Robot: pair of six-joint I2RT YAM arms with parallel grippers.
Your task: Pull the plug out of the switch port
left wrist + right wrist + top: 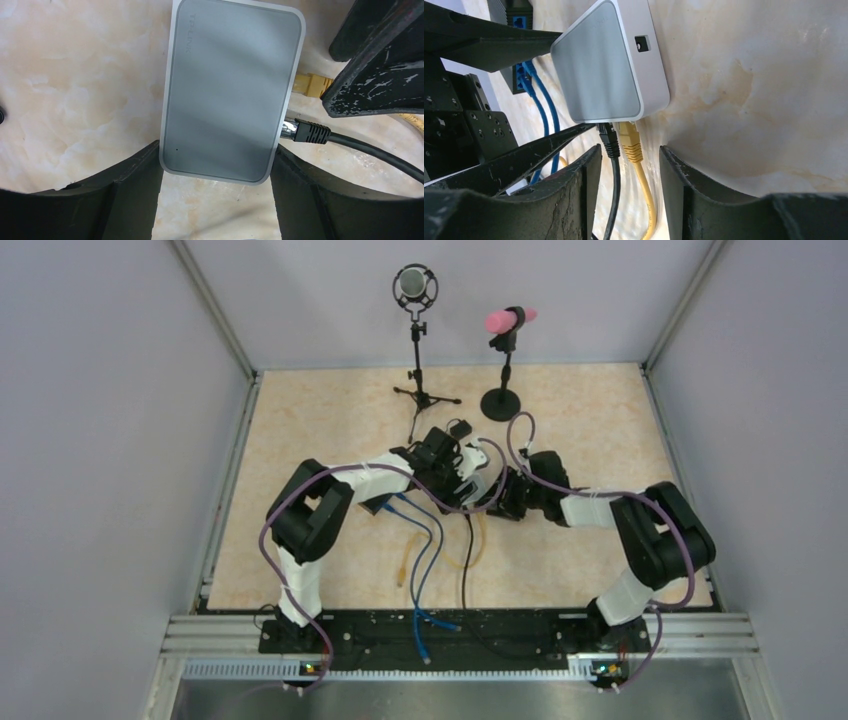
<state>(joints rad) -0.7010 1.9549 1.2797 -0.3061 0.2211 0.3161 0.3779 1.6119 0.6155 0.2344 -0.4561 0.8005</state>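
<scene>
Left arm (320, 510): goes up from the near edge, elbow bent, forearm reaching right toward the middle of the surface (600, 420).
Right arm (650, 530): the same pose mirrored, forearm reaching left.
Left tool (215, 165): closed on the switch (230, 90), one finger against each side of it.
Right tool (630, 155): half open, its fingers on both sides of the two plugs; it grips neither.
Switch: lies flat on the surface, between the two tools.
Black plug (609, 140), yellow plug (630, 142): side by side, both in their ports.
Far: two microphone stands (414, 288).
</scene>
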